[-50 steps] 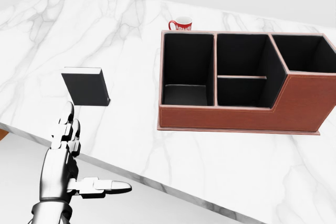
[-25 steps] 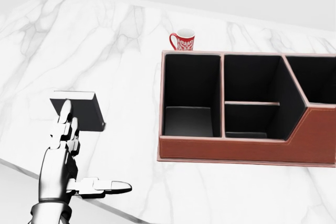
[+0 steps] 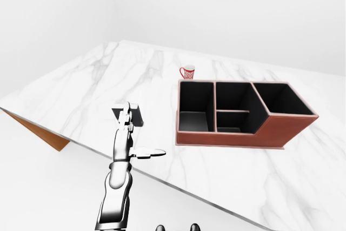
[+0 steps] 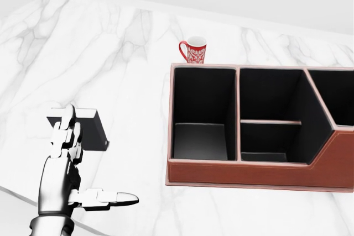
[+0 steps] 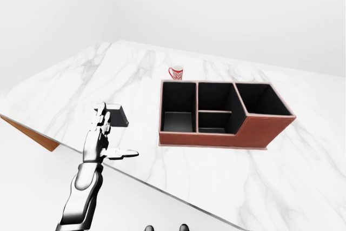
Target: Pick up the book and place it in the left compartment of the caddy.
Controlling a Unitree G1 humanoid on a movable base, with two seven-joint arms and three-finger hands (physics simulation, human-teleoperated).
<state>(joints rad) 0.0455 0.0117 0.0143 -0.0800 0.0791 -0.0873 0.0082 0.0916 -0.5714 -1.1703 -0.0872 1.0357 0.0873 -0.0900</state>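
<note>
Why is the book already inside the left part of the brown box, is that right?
No. The book lies on the marble table, left of the caddy, by the left robot hand. The head view shows the caddy's left compartment empty.

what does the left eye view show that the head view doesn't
Only the left-eye view shows the table's whole near edge with its brown underside, the forearm below the left hand, the white wall behind, and the caddy's right end with its full right compartment.

Only the head view shows the mug's red pattern closely and the floor of the caddy's left compartment in detail.

Both show the open left hand overlapping the dark book, the empty caddy and the mug above it. The right hand appears in neither.
</note>
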